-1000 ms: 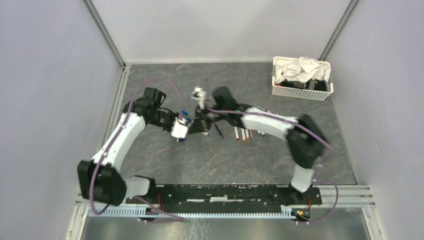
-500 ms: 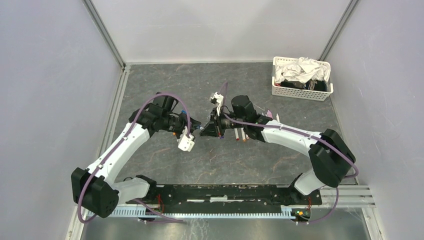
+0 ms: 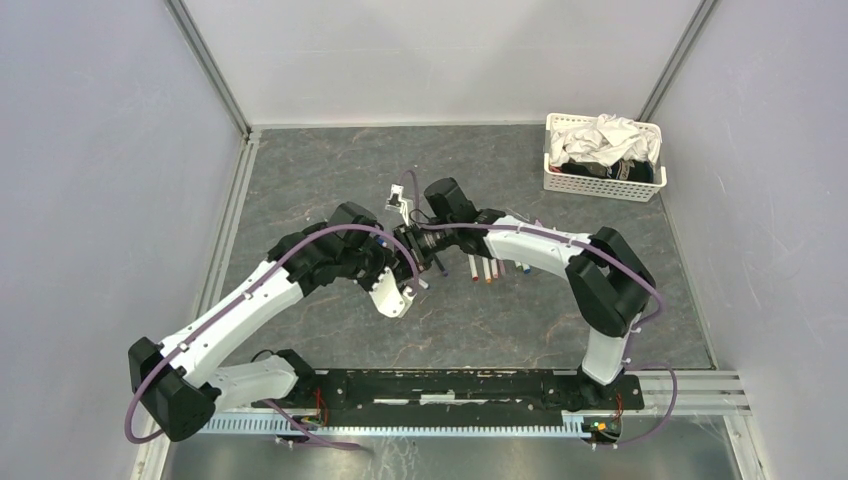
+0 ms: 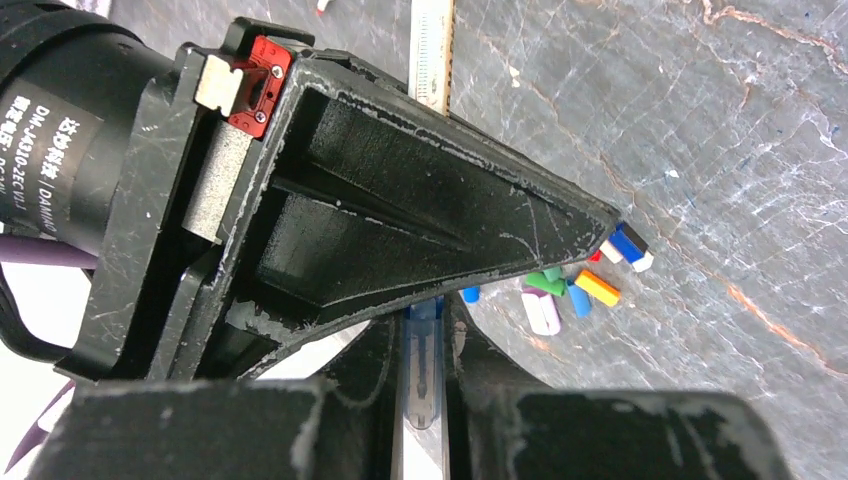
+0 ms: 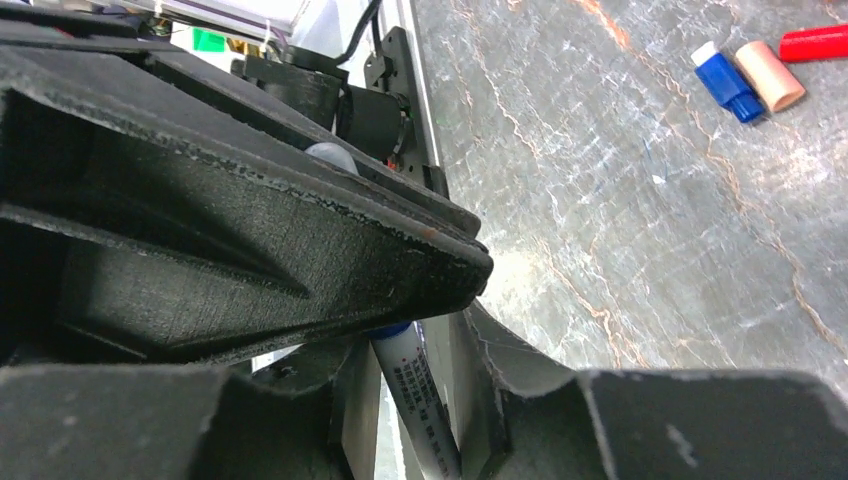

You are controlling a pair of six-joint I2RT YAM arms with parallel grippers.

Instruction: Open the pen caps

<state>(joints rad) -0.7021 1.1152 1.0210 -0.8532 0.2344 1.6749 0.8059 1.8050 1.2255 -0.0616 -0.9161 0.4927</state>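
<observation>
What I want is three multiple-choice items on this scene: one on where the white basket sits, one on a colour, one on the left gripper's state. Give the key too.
1. Where does the white basket stand on the table, seen from above?
A) far right corner
B) near left corner
C) between the arm bases

2. What colour is the end of the pen held in the left gripper?
A) red
B) green
C) blue

3. What state is the left gripper in?
A) wide open over the basket
B) shut on the pen
C) out of view

Key:
1 A: the top view shows it in the far right corner.
2 C: the left wrist view shows a blue end on the pen.
3 B: the jaws sit closed on the barrel in the left wrist view.
</observation>
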